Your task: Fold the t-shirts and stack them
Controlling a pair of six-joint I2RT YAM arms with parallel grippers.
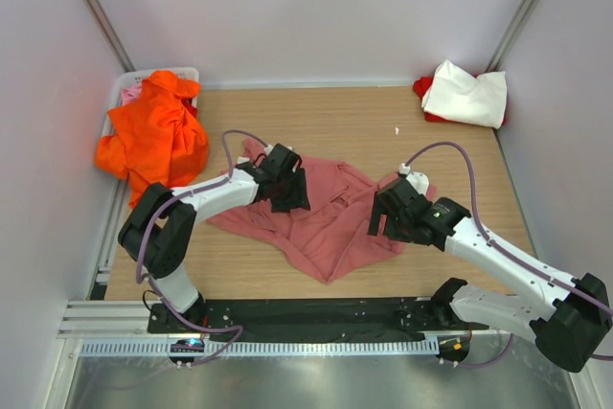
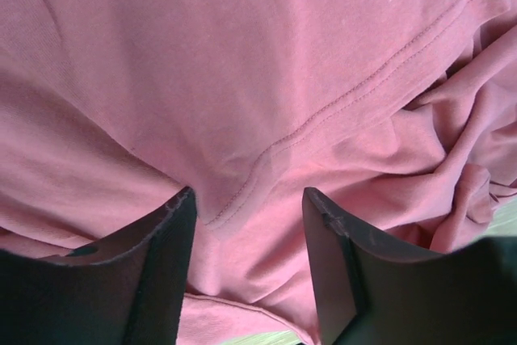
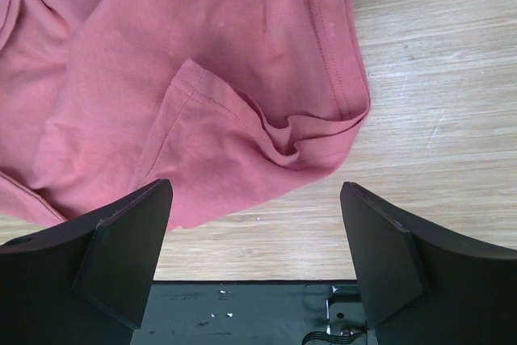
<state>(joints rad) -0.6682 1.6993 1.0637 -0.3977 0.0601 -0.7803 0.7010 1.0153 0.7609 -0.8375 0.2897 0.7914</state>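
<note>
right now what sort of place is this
Probably a robot lab cell for folding laundry: white walls box in a wooden table, a left arm and right arm are bolted at its near edge, and a pink t-shirt lies crumpled.

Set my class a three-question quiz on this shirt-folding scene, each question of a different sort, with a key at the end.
1. Fill the gap: the orange t-shirt is heaped at the table's far ___ corner.
2. True or false: the right tool is shut on cloth.
3. Pick one. The left tool is: A, over bare wood; B, down on the salmon-pink t-shirt, with cloth between its fingers; C, holding a hanger.
Key: 1, left. 2, false: its jaws stand wide open. 3, B.
</note>
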